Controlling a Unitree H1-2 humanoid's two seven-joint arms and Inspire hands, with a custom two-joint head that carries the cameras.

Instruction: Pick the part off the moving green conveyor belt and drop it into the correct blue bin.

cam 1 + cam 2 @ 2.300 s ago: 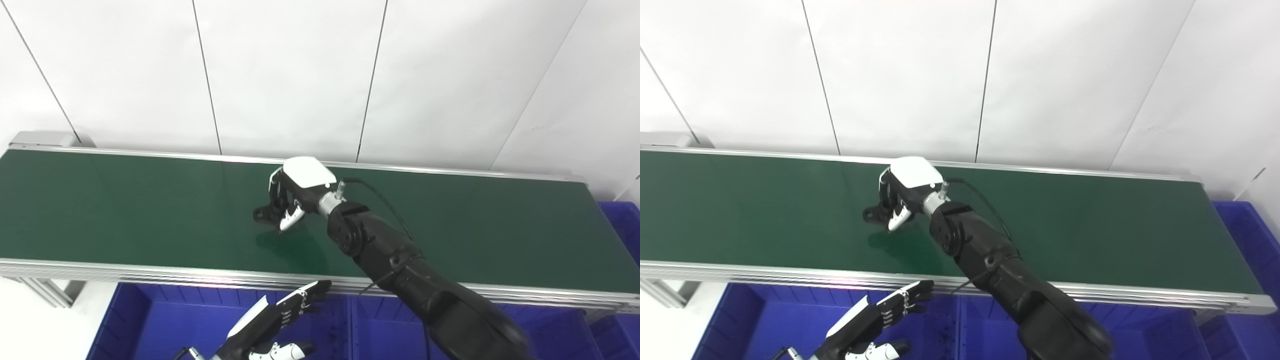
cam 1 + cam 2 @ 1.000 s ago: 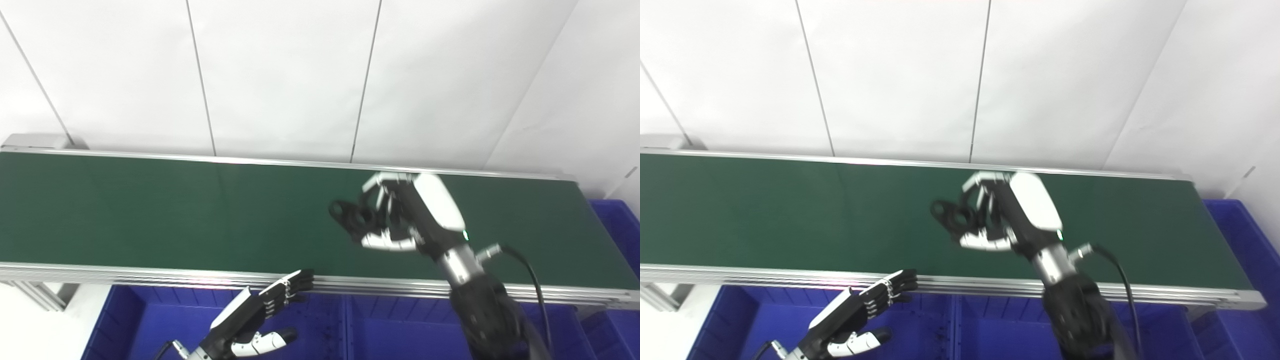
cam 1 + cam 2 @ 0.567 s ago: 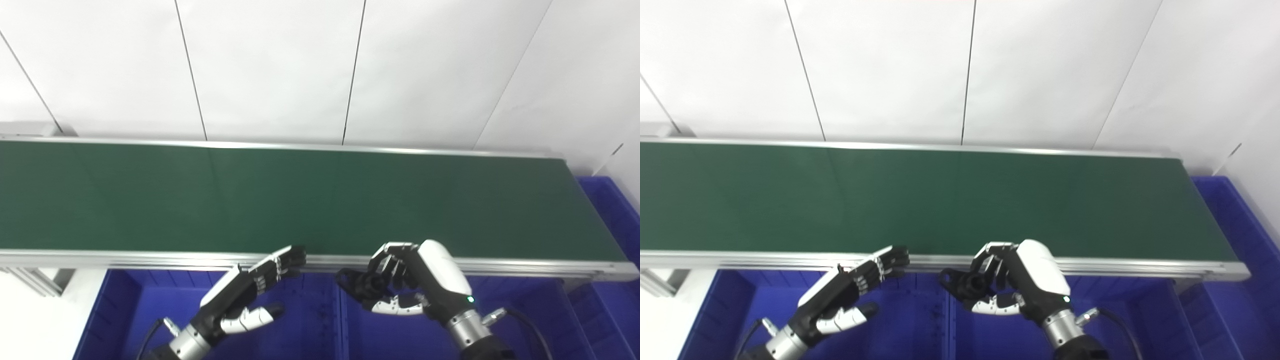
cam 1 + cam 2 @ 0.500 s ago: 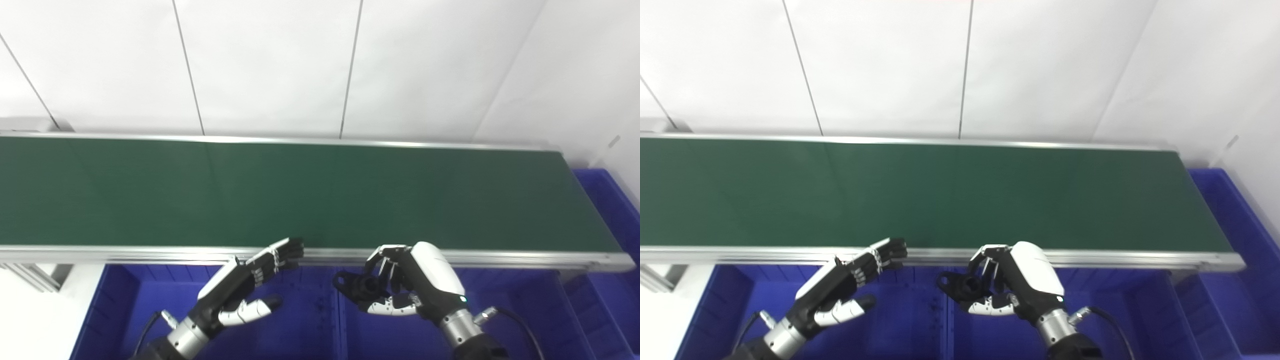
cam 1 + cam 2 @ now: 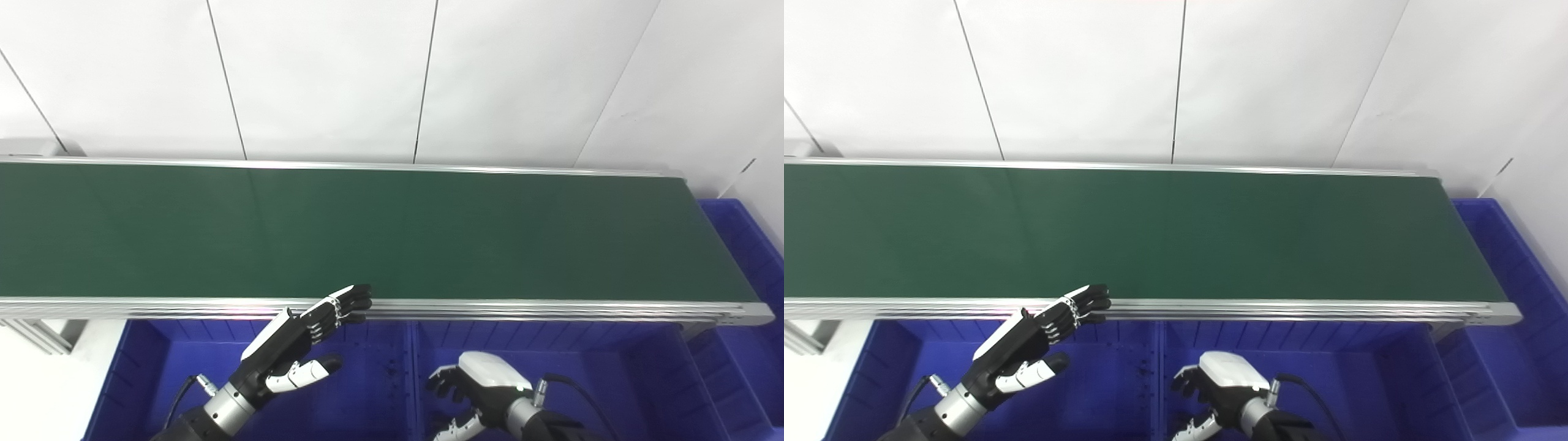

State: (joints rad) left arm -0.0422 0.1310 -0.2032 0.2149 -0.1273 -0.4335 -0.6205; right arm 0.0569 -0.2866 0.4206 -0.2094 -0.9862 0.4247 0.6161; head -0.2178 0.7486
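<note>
Hovering low over the blue bins in front of the green conveyor belt, our right hand hangs palm down inside the bin right of the centre divider, its white back toward the cameras and its dark fingers spread and curled downward. We can make out nothing held in it — the part cannot be seen in either view, neither on the belt nor on the visible bin floor. Our left hand is raised above the left bin, fingers straight and held together, thumb standing apart, the fingertips reaching the belt's near aluminium rail; it too holds nothing. A further blue bin sits past the belt's right end. White wall panels fill the background — the belt's surface lies bare from end to end.
</note>
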